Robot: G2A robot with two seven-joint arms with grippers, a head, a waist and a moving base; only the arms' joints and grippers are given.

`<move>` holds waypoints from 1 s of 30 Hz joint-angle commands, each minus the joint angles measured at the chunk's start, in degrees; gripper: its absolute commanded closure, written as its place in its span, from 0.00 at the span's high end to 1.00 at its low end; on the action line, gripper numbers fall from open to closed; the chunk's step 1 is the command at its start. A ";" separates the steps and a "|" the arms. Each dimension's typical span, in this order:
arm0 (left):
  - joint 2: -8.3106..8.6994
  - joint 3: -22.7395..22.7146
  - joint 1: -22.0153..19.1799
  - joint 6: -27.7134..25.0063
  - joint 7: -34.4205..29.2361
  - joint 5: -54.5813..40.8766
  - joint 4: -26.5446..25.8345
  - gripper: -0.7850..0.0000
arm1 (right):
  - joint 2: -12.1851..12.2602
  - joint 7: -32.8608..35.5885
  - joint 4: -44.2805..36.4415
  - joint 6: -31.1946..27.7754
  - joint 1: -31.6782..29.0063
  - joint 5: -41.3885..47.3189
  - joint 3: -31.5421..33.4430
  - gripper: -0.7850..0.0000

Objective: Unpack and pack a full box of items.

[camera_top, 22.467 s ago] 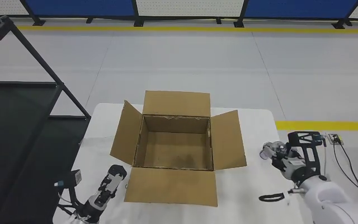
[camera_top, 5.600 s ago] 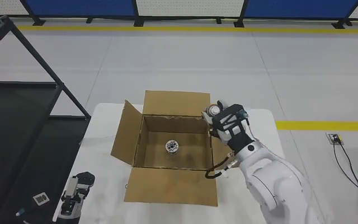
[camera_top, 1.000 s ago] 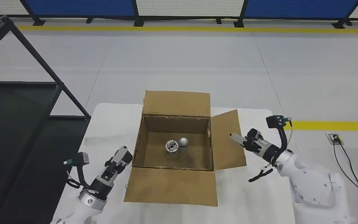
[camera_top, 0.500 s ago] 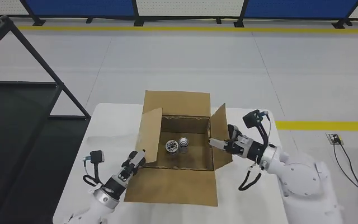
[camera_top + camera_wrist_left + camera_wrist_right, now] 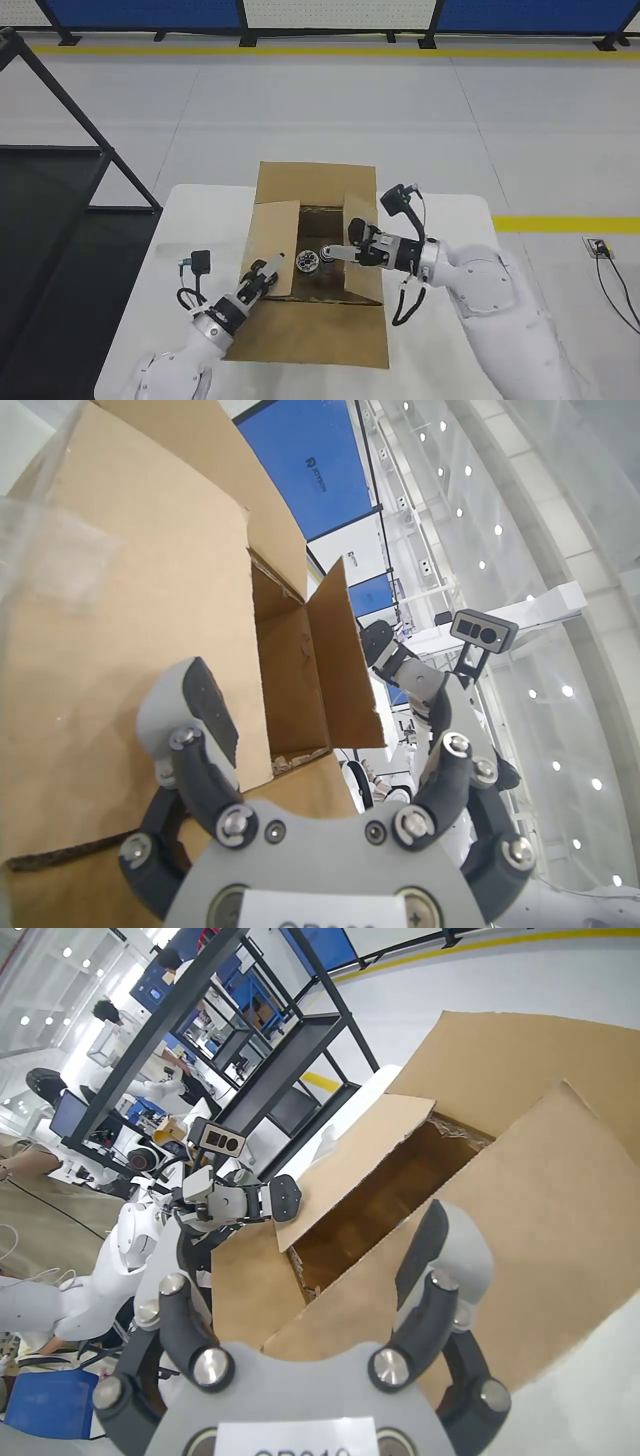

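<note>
The cardboard box stands mid-table with its back flap up and its front flap lying outward. My left gripper is open, one pad flat against the outside of the left flap, which leans in over the opening. Open too, my right gripper presses the right flap inward, with a finger on the cardboard. Two small roundish items lie on the box floor between the flaps. From the right wrist, the left gripper shows on the left flap's edge.
The white table has bare room to the right and left of the box. A black metal rack stands off the table's left side. The floor beyond carries yellow lines.
Both side flaps have swung from spread outward to leaning in over the opening. Both arms have moved inward with them toward the box's middle.
</note>
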 commanded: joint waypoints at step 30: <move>0.09 2.32 -4.06 2.95 0.41 0.71 5.18 1.00 | -1.42 -5.27 20.70 -0.61 9.86 0.68 -10.34 1.00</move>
